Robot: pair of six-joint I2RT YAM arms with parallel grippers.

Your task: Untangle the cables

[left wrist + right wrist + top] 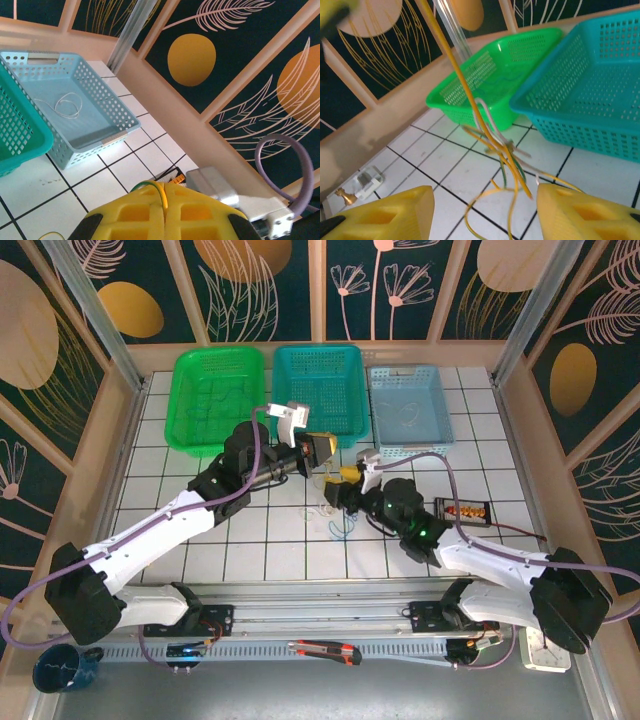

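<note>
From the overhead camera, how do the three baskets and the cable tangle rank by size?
Largest: green basket and teal basket, too alike to rank.
Next: pale blue basket, somewhat smaller.
Smallest: cable tangle, by far.

Bright even overhead light, soft faint shadows on the white bench [480,465], yellow fingers [380,215] blurred up close.

Dark leaf-patterned walls [430,280], white tiled tabletop [290,552]

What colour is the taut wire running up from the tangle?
Yellow; the wire shows best in the right wrist view.
</note>
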